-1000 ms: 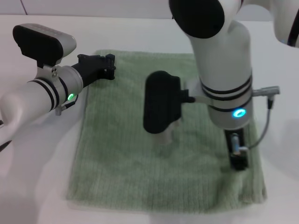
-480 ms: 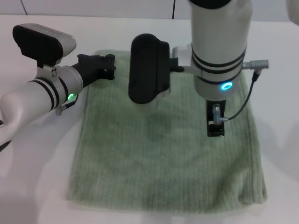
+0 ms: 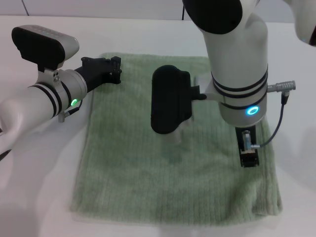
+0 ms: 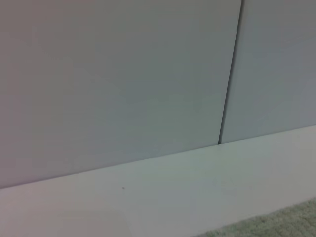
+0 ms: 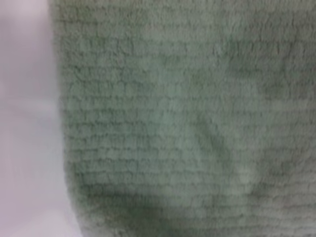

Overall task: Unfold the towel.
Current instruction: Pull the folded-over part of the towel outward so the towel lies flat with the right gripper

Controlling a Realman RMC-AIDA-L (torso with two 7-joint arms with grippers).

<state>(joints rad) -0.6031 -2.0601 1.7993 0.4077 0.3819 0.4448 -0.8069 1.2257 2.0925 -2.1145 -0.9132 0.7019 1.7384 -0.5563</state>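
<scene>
Sage-green towel [image 3: 163, 163] lies spread on the white desk [image 3: 44, 187]. My right fingers [image 3: 248, 159] hover above its right side, grip unreadable; left fingers [image 3: 111, 69] at far-left corner, likewise. Next: flatten.

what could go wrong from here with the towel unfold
1. The right gripper points down over the towel just in from its right edge, so a pinch there might bunch the cloth instead of catching a layer.
2. The left gripper sits at the towel's far left corner; if only one arm pulls, the towel may slide across the table rather than open.
</scene>
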